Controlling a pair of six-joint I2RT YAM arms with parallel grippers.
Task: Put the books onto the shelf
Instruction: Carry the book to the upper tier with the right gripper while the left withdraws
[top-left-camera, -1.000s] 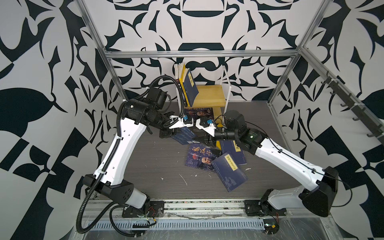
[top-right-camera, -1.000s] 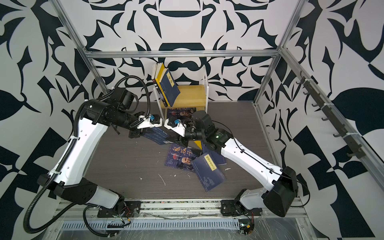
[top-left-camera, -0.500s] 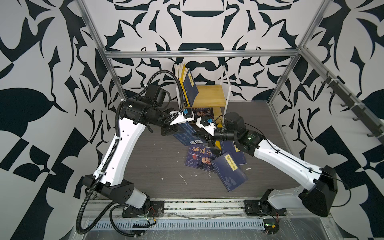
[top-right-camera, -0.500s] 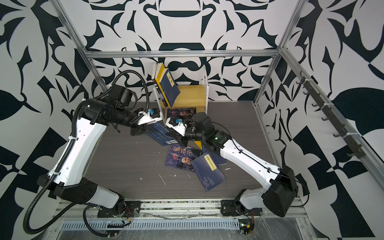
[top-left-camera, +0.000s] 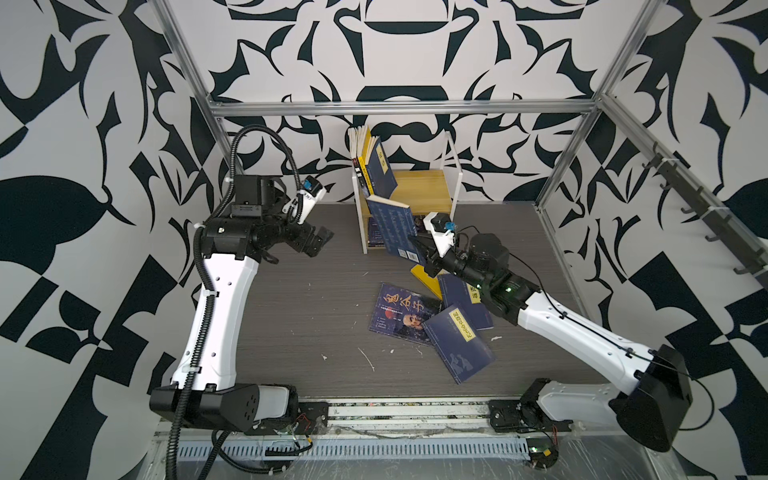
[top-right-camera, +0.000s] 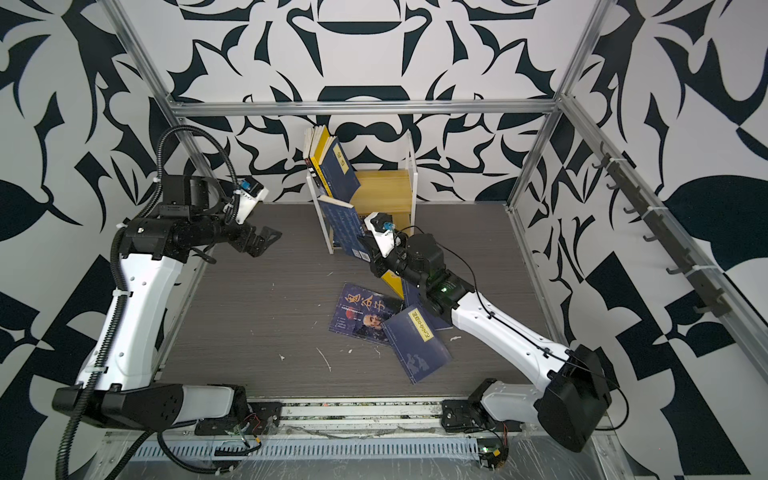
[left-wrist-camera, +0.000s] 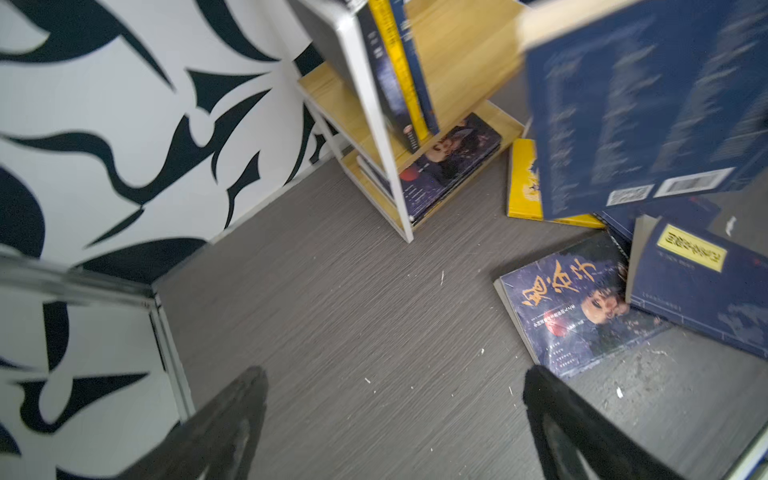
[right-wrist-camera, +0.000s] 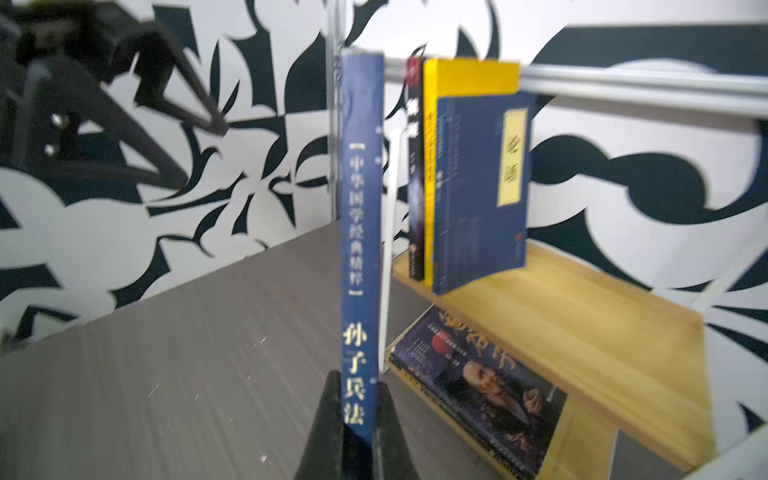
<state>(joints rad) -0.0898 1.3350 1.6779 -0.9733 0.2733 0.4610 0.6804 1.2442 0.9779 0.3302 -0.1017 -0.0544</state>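
Note:
My right gripper (top-left-camera: 417, 246) (right-wrist-camera: 359, 399) is shut on the lower spine of a navy book (top-left-camera: 392, 226) (top-right-camera: 345, 228) (right-wrist-camera: 360, 249), held upright just in front of the shelf (top-left-camera: 424, 187) (top-right-camera: 386, 187) (right-wrist-camera: 582, 332). Three books (top-left-camera: 376, 166) (right-wrist-camera: 482, 187) lean upright on its upper tier, and a portrait book (right-wrist-camera: 478, 382) (left-wrist-camera: 453, 162) lies flat on the lower one. On the floor lie a navy portrait book (top-left-camera: 399, 311) (left-wrist-camera: 573, 307), a navy book with a yellow strip (top-left-camera: 457, 345) (top-right-camera: 419, 345) and a yellow book (top-left-camera: 426, 278) (left-wrist-camera: 523, 183). My left gripper (top-left-camera: 320, 245) (left-wrist-camera: 392, 374) hangs open and empty, left of the shelf.
A further navy book (top-left-camera: 465, 295) lies partly under my right arm. Aluminium frame posts (top-left-camera: 557, 166) stand at the back corners. A rail of hooks (top-left-camera: 685, 195) runs along the right wall. White scraps (top-left-camera: 368, 359) dot the grey floor.
My left gripper opened, let go of the navy book and drew back to the left. My right gripper shut on that book and now holds it alone by the shelf.

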